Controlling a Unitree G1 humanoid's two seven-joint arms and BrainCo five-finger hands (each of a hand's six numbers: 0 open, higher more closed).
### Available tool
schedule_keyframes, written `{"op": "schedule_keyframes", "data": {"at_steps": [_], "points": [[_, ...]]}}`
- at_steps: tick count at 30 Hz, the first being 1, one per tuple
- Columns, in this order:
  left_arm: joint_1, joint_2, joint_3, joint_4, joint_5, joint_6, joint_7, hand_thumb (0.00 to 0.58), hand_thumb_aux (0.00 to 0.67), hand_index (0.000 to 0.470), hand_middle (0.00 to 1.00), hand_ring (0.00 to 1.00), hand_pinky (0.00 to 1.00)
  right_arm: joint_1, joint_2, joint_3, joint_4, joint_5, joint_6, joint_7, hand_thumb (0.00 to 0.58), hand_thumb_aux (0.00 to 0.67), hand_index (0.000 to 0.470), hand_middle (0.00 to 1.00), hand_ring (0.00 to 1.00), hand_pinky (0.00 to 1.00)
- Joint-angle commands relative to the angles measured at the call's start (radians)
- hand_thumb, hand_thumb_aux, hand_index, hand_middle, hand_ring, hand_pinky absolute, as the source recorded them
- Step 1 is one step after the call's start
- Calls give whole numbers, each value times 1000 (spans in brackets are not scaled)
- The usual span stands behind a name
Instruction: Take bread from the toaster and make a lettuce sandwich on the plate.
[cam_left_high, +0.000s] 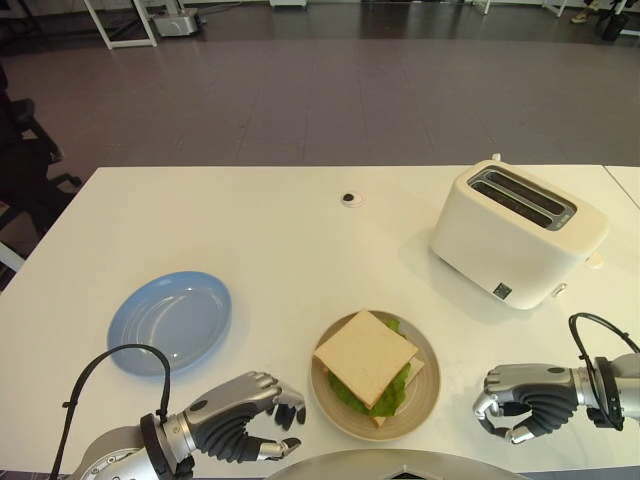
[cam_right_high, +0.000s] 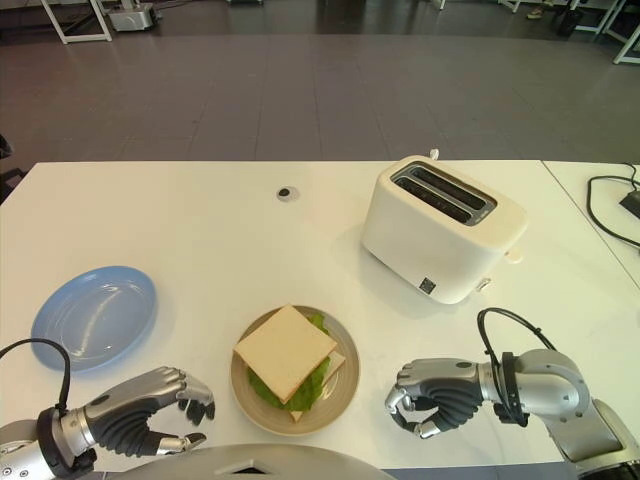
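I can't see into the toaster (cam_left_high: 520, 235): its slots are dark from here, so I can't tell what sits in them. The mark on its near side is too small to make out. On the plate (cam_left_high: 428, 392) the top slice (cam_left_high: 365, 352) covers most of the lettuce (cam_left_high: 348, 392), and the lower slice (cam_left_high: 416, 369) shows only a strip at the right. The small dark round thing (cam_left_high: 349, 199) far on the table is too small to identify. The left hand (cam_left_high: 238, 418) is half open, and the right hand (cam_left_high: 522, 400) curls its fingers over its palm, hiding it. Both arms are cut off by the near edge. A cable (cam_right_high: 590, 187) at the right runs out of frame.
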Motion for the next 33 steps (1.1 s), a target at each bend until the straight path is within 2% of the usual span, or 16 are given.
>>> {"op": "schedule_keyframes", "data": {"at_steps": [1, 4, 7, 12, 15, 20, 24, 27, 29, 33], "points": [[-17, 15, -40, 6, 76, 44, -81, 580, 670, 470, 1000, 1000, 1000, -20, 59, 55, 45, -182, -41, -93, 580, 670, 470, 1000, 1000, 1000], [-99, -23, -148, 66, 310, 54, -94, 580, 670, 470, 1000, 1000, 1000, 21, 96, 118, 69, -293, -56, -160, 580, 670, 470, 1000, 1000, 1000], [-170, -84, -231, 109, 489, 32, -44, 580, 670, 470, 1000, 1000, 1000, 4, 136, 160, 106, -396, -72, -241, 580, 670, 470, 1000, 1000, 1000], [-300, -137, -292, 216, 671, 13, 50, 580, 670, 470, 1000, 1000, 1000, -62, 213, 207, 157, -483, -58, -377, 580, 670, 470, 1000, 1000, 1000], [-361, -159, -283, 249, 699, 5, 127, 580, 670, 470, 1000, 1000, 1000, -122, 270, 270, 203, -487, -56, -418, 580, 670, 470, 1000, 1000, 1000], [-529, -203, -317, 419, 731, -15, 235, 580, 670, 470, 1000, 1000, 1000, -281, 394, 349, 399, -552, -8, -531, 580, 670, 470, 1000, 1000, 1000], [-715, -236, -345, 561, 754, -12, 283, 580, 670, 470, 1000, 1000, 1000, -441, 469, 400, 597, -629, 36, -657, 580, 670, 470, 1000, 1000, 1000], [-859, -261, -372, 699, 745, -20, 313, 580, 670, 470, 1000, 1000, 1000, -588, 521, 441, 741, -686, 73, -759, 580, 670, 470, 980, 980, 980], [-963, -280, -399, 806, 747, -27, 320, 580, 670, 470, 1000, 1000, 1000, -665, 540, 454, 808, -685, 84, -793, 580, 670, 470, 918, 918, 918], [-1101, -295, -432, 973, 750, -40, 371, 580, 670, 470, 1000, 1000, 1000, -796, 578, 481, 941, -685, 109, -878, 580, 670, 470, 914, 914, 914]]}}
